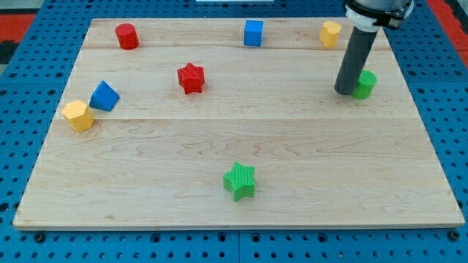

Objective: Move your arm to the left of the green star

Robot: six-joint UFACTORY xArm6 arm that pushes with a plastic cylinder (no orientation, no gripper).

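Note:
The green star (240, 180) lies on the wooden board (329, 161) near the view's bottom, a little right of centre. My tip (344, 91) is at the view's upper right, far up and to the right of the green star. It stands right beside the left side of a green cylinder (365, 84), touching or nearly touching it.
A red star (191, 77) lies at the upper middle. A red cylinder (126, 36), a blue cube (253, 33) and a yellow block (330, 33) stand along the top edge. A blue block (104, 96) and a yellow block (78, 115) sit at the left.

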